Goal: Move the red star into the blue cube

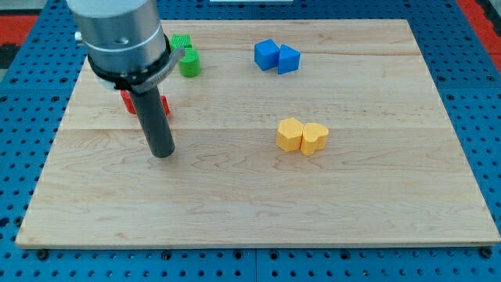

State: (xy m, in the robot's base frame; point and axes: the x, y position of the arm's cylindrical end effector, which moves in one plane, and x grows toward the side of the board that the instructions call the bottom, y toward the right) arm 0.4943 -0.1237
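Observation:
One or more red blocks (127,102), partly hidden behind the rod, sit at the view's left; only red bits show on both sides of the rod, so neither their number nor any shape can be made out. My tip (163,153) rests on the board just below that red. The blue cube (266,54) sits at the view's top centre, touching a second blue block (289,59) on its right. Both blue blocks lie far to the right of my tip.
A green cylinder (189,63) and another green block (181,42) sit at the top left beside the arm's body. A yellow hexagon block (290,135) and a yellow heart-like block (315,138) touch each other right of centre. The wooden board (258,211) lies on a blue pegboard.

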